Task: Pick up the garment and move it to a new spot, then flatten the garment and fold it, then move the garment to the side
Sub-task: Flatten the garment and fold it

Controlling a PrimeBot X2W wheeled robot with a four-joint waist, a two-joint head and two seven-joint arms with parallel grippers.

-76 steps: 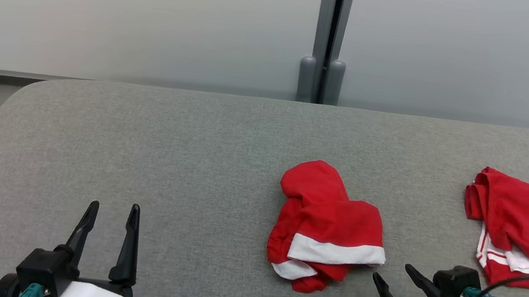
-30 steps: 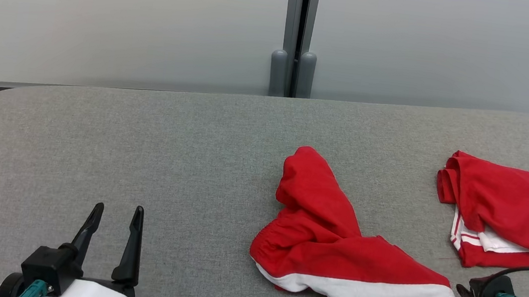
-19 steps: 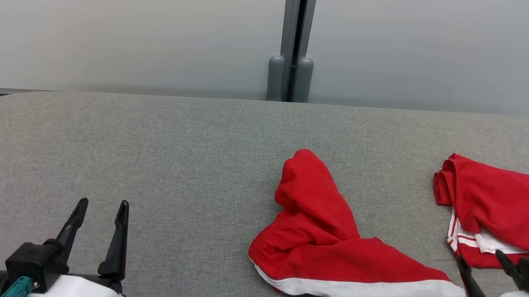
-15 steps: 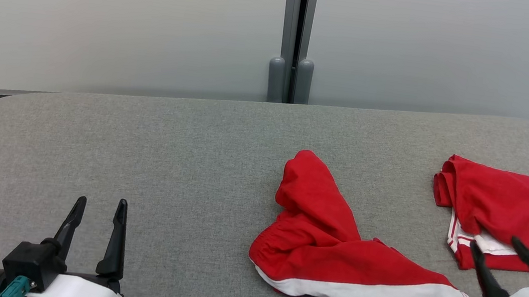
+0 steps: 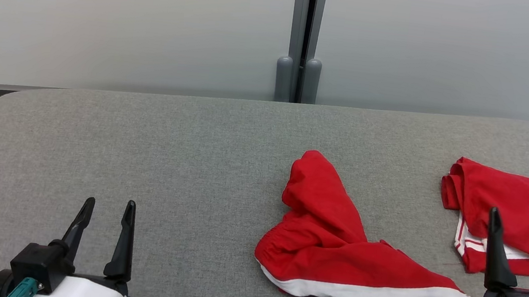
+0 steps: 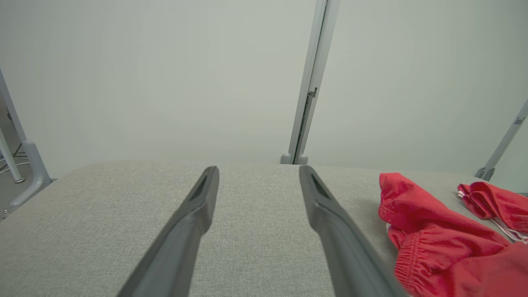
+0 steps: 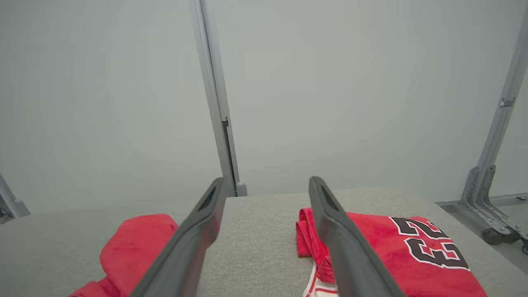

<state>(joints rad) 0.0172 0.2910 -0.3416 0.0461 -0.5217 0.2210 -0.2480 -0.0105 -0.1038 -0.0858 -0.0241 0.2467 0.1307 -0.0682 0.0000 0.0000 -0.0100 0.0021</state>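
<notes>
On the grey fabric-topped table (image 5: 144, 144), the red cloth shorts with white hem (image 5: 332, 250) lie half-spread right of centre, left tool (image 5: 109, 202) and right tool (image 5: 515, 214) both released, so flattening seems in hand, next needing a grip on the bunched leg.

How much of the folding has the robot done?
Not much. The red shorts lie crumpled on the grey table, one leg stretched out, not flat. The left end effector and right end effector are open, holding nothing. Flattening, folding and moving aside remain. A numbered red jersey lies folded nearby.
</notes>
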